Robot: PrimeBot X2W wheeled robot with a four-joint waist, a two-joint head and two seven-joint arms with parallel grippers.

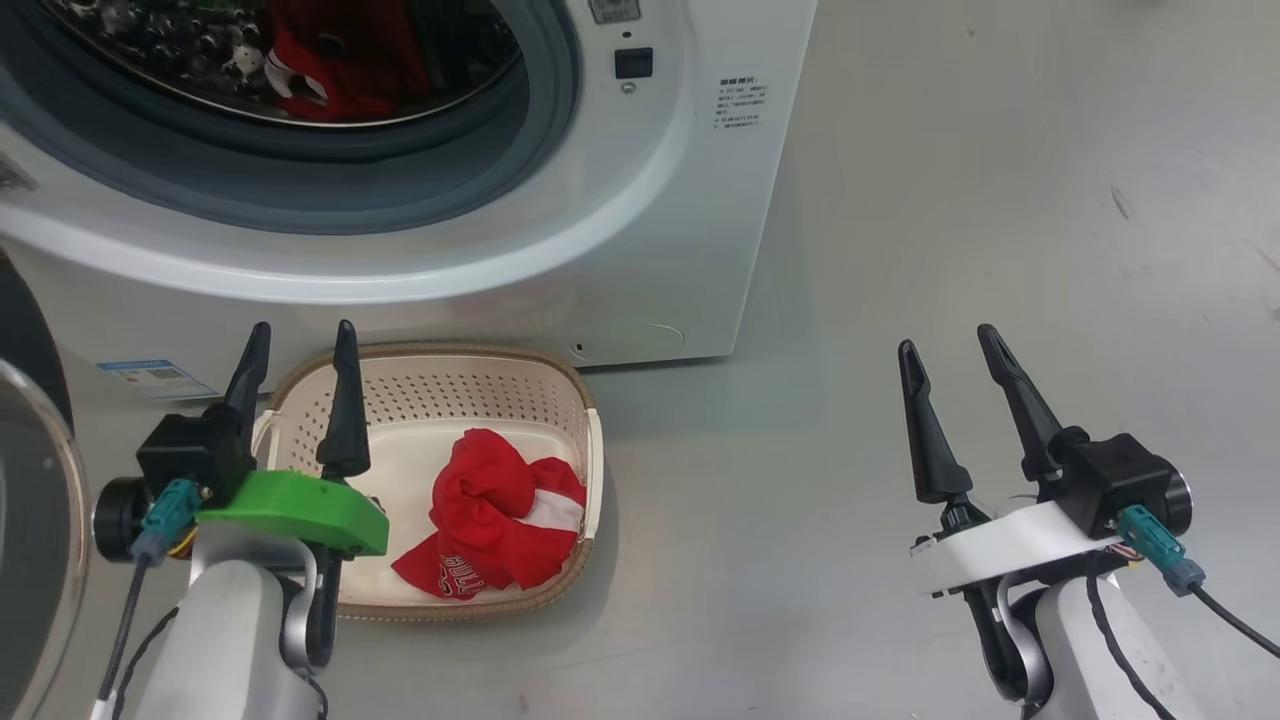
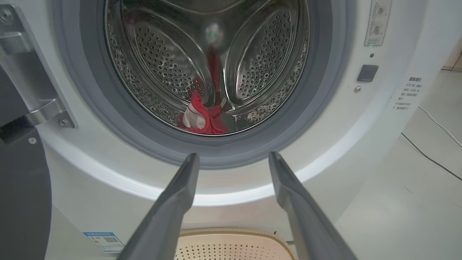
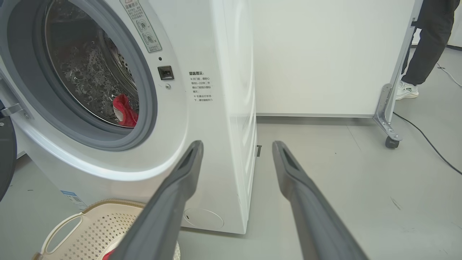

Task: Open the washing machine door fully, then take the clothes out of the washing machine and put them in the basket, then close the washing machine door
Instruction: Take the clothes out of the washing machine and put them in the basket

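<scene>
The washing machine (image 1: 650, 250) stands with its door (image 1: 25, 350) swung open to the left. Red clothes (image 1: 340, 50) lie in the drum, low at its front (image 2: 202, 117). On the floor before the machine sits the cream basket (image 1: 440, 351), holding another red garment with white stripes (image 1: 495, 525). My left gripper (image 1: 304, 335) hovers over the basket's left side, open and empty, its fingers aimed at the drum mouth (image 2: 234, 157). My right gripper (image 1: 947, 342) is open and empty over bare floor to the right, pointing past the machine's right corner (image 3: 237, 145).
The door's metal hinge (image 2: 32, 108) and dark rim (image 2: 21, 198) sit at the left of the drum mouth. A white partition on casters (image 3: 325, 54) stands behind the machine. A person's leg (image 3: 426, 43) and a cable (image 3: 426, 141) are at the far right.
</scene>
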